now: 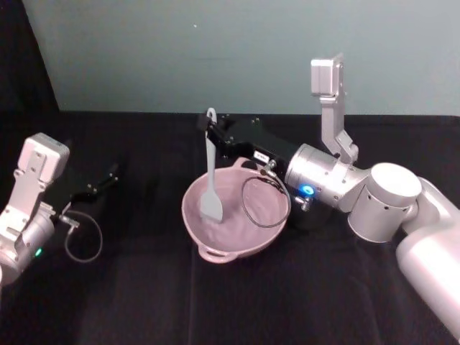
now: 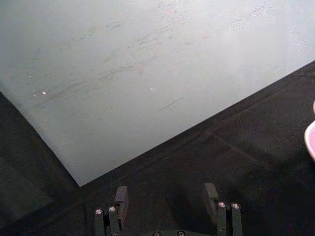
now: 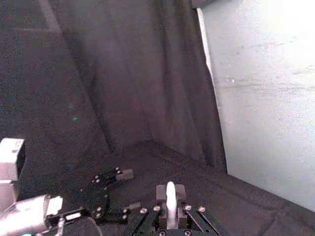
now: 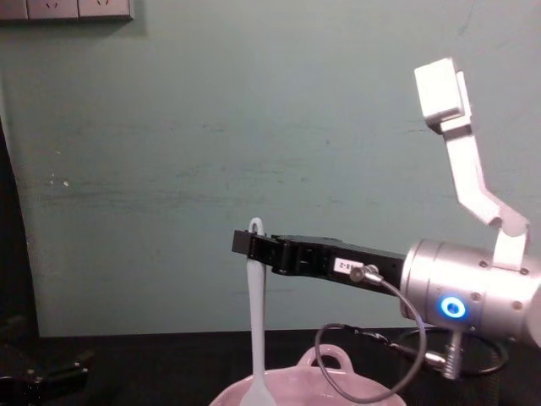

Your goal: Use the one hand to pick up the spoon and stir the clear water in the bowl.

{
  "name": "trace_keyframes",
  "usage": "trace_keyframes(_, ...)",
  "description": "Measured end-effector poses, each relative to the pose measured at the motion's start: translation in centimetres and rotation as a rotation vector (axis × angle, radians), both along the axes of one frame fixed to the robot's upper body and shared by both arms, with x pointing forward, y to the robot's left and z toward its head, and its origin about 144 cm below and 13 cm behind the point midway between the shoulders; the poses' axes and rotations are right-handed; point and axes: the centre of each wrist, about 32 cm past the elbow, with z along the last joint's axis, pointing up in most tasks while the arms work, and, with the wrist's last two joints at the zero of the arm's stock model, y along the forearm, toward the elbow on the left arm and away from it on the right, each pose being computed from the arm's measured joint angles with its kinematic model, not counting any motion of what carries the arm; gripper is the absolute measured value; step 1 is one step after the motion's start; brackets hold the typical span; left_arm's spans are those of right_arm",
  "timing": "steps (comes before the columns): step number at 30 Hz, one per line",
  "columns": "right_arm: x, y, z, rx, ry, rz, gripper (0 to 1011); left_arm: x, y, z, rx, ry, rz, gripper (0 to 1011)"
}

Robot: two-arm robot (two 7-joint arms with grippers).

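**Left.** The left gripper (image 1: 109,175) sits idle low over the black table (image 1: 144,302), well apart from the bowl. In the left wrist view its 2 fingers (image 2: 120,196) stand spread with nothing between them, and their bases are cut off by the frame edge.

**Centre.** The spoon (image 1: 210,180) hangs nearly upright, with the hole in its handle at the top and its paddle head down inside the bowl (image 1: 188,208). The head lies toward the bowl's left wall. Whether it touches the bottom cannot be told, and the water cannot be made out against the pink inside. The bowl's loop handles point toward the robot and the wall. In the chest view the spoon's head and most of the bowl are cut off by the lower edge. In the left wrist view the bowl shows as a pink sliver at the frame edge.

**Right.** The right gripper (image 1: 209,131) reaches in level from the right, above the bowl's far rim. It is clamped on the spoon's handle just below the hole. The right wrist view shows the white handle pinched between the 2 pads. A thin cable (image 1: 262,203) loops down from the right arm over the bowl's right half and hides part of the rim. The pale green wall (image 1: 215,50) stands behind.
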Motion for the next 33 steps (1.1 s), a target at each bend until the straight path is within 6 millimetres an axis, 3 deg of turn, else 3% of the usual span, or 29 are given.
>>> trace_keyframes(9, 1.6, -0.6, 0.0, -0.002, 0.005, -0.034, 109, 0.0, 0.0, 0.0, 0.000, 0.000, 0.000, 1011)
trace_keyframes(15, 1.7, -2.1, 0.1, -0.001, 0.002, -0.079, 109, 0.0, 0.0, 0.0, 0.000, 0.000, 0.000, 1011)
trace_keyframes(33, -1.5, -5.6, 0.9, -0.036, -0.021, -0.123, 109, 0.0, 0.0, 0.0, 0.000, 0.000, 0.000, 1011)
